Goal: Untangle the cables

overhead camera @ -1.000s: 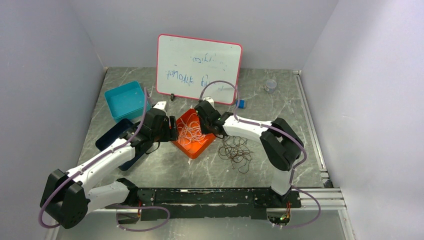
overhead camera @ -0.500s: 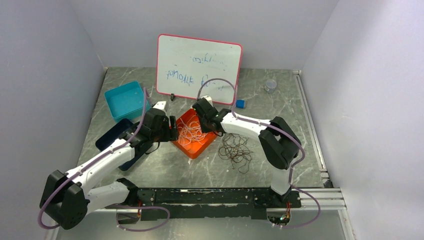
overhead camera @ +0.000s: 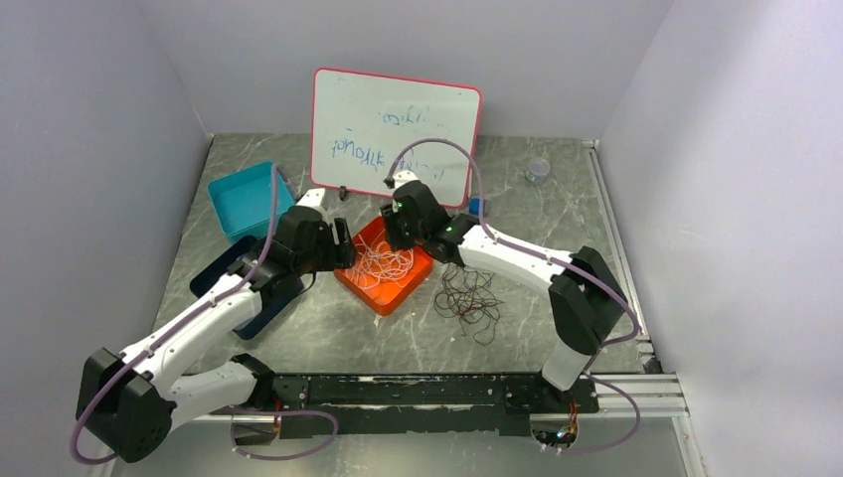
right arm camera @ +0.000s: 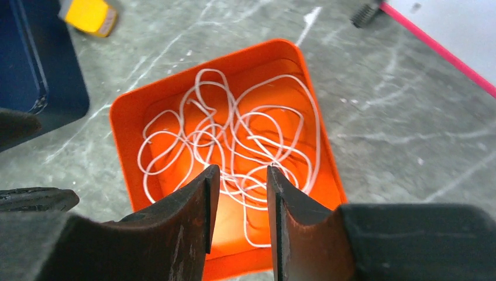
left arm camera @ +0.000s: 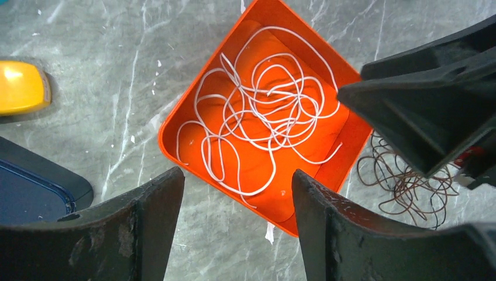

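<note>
1. Fingers (left arm camera: 146, 228) of the left gripper (left arm camera: 237, 175) are spread wide with nothing between them. They hover above the left corner of the orange tray (overhead camera: 386, 297).
2. Fingers (right arm camera: 193, 211) of the right gripper (right arm camera: 241, 172) stand a narrow gap apart and pinch nothing. They hover above the far corner of the orange tray.
3. White cable (overhead camera: 381, 264) lies inside the orange tray in loose, overlapping loops, touching neither gripper.
4. Brown cable (overhead camera: 467, 298) lies in a loose heap on the table (overhead camera: 557, 219), outside the orange tray and just beside its right edge.
5. Dark blue tray (overhead camera: 224, 278) lies left of the orange tray, under the left arm.
6. Yellow object (left arm camera: 20, 88) lies on the table between the 2 trays.
7. Teal bin (overhead camera: 244, 199) sits left of and beyond the orange tray.
8. Whiteboard (overhead camera: 396, 134) stands upright beyond the orange tray.
</note>
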